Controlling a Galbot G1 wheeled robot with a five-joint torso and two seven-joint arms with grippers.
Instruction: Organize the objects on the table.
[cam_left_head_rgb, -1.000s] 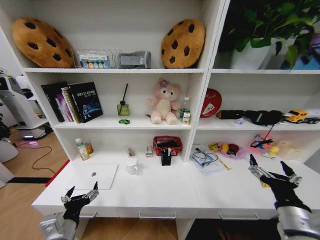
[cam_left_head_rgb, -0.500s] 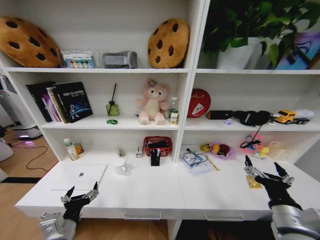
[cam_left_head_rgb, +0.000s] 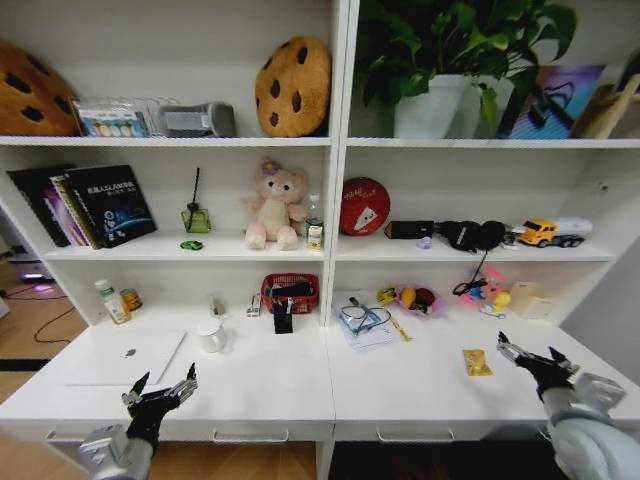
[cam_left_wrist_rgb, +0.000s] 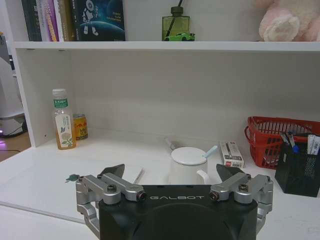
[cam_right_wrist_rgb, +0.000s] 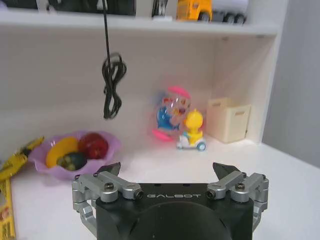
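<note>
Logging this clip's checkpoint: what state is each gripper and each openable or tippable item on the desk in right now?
left gripper: open, empty, at the desk's front edge
right gripper: open, empty, over the desk's right end
laptop: lid closed, lying flat
green-capped bottle: upright, capped
white mug: upright
yellow packet: lying flat
desk drawers: closed

Camera swung right; whole scene shifted left in head view. Right gripper (cam_left_head_rgb: 535, 355) now lower, nearer table (cam_left_head_rgb: 420, 385) front right corner, clear of yellow-gold packet (cam_left_head_rgb: 476, 363), jaws spread.
</note>
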